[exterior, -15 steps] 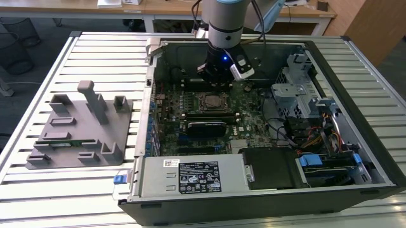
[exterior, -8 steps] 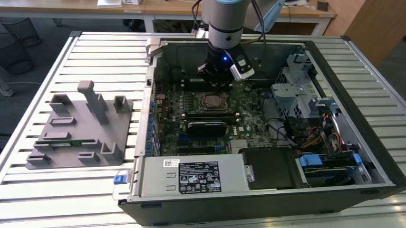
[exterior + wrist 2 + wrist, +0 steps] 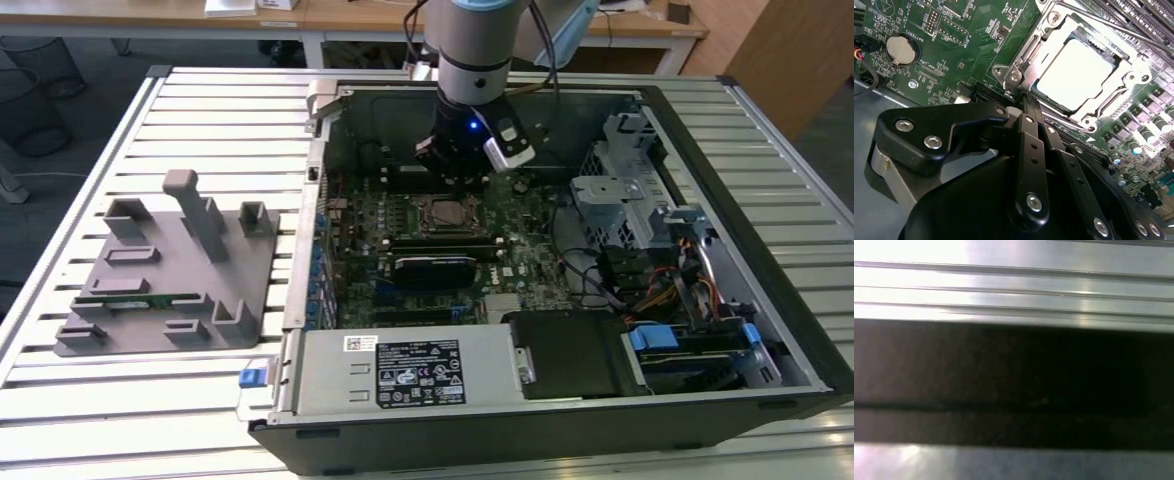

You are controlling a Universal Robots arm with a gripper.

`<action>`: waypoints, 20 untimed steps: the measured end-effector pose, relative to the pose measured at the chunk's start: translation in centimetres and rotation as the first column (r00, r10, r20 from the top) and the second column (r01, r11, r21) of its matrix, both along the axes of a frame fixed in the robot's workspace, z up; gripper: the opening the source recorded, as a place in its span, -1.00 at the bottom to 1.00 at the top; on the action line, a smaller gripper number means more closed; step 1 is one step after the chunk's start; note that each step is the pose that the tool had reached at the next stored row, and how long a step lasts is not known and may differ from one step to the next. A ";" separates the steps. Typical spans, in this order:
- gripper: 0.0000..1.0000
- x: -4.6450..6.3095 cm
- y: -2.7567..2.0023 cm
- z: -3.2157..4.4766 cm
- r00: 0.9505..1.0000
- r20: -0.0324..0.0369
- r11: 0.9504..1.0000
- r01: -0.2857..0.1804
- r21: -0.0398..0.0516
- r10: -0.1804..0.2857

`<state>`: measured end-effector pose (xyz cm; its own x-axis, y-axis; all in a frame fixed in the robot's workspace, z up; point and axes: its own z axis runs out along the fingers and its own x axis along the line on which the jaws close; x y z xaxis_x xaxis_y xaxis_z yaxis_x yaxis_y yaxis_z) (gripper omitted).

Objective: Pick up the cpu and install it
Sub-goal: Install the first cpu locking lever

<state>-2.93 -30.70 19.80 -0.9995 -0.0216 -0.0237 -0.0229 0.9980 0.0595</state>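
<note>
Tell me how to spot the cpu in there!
Find the big open computer case on the slatted table, then the green motherboard inside it. In the second wrist view, just past the black pincer, sits a shiny metal socket frame, and the cpu lies flat within it. It is the one plain, pale silver square, smooth where everything around is crowded with tiny parts.

Inside the open computer case [image 3: 747, 110], the tool [image 3: 454, 165] hung just above the motherboard [image 3: 521, 225], near the socket frame [image 3: 1019, 55] holding the cpu [image 3: 1076, 75]. A drive cage [image 3: 627, 200] crowded the exterior view's right, the power supply [image 3: 400, 372] the near side. The slatted counter [image 3: 220, 110] around the grey fixture [image 3: 167, 270] lay open.
</note>
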 end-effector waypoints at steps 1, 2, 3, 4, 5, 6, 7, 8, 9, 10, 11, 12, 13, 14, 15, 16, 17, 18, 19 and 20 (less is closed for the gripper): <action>-0.79 0.0 0.00 -0.03 1.000 0.000 1.000 0.000 -0.001 0.000; -0.79 0.0 0.00 -0.07 1.000 0.000 1.000 0.000 -0.002 0.000; -0.79 0.0 0.00 -0.07 1.000 0.000 1.000 0.000 -0.002 0.000; -0.79 0.0 0.00 -0.08 1.000 0.000 1.000 0.000 -0.001 0.000; -0.79 0.0 0.03 -0.12 1.000 0.001 1.000 0.000 0.000 0.000; -0.79 0.0 0.03 -0.09 1.000 0.001 1.000 0.000 0.000 0.000; -0.79 0.0 0.01 0.00 1.000 0.001 1.000 0.000 -0.001 0.000; -0.79 0.0 0.01 0.09 1.000 0.001 1.000 0.000 -0.001 0.000; -0.79 0.0 0.01 0.18 1.000 0.000 1.000 0.000 -0.001 0.000; -0.79 0.0 0.01 0.27 1.000 0.000 1.000 0.000 -0.001 0.000; -0.79 0.0 0.01 0.31 1.000 0.000 1.000 0.000 -0.001 0.000; -0.79 0.0 0.01 0.30 1.000 0.000 1.000 0.000 -0.001 0.000; -0.79 0.0 0.02 0.30 1.000 0.001 1.000 0.000 -0.002 0.000; -0.79 0.0 0.01 0.30 1.000 0.001 1.000 0.000 -0.006 0.000; -0.79 0.0 -0.01 0.29 1.000 0.000 1.000 0.000 -0.013 0.000; -0.79 0.0 -0.02 0.26 1.000 0.000 1.000 0.000 -0.021 0.000; -0.79 0.0 -0.03 0.22 1.000 0.000 1.000 0.000 -0.027 0.000; -0.79 0.0 -0.03 0.09 1.000 0.000 0.999 0.000 -0.037 0.000; -0.79 0.0 -0.04 0.03 1.000 0.000 0.999 0.000 -0.040 0.000; -0.79 0.0 -0.05 -0.03 1.000 -0.001 0.999 0.000 -0.041 0.000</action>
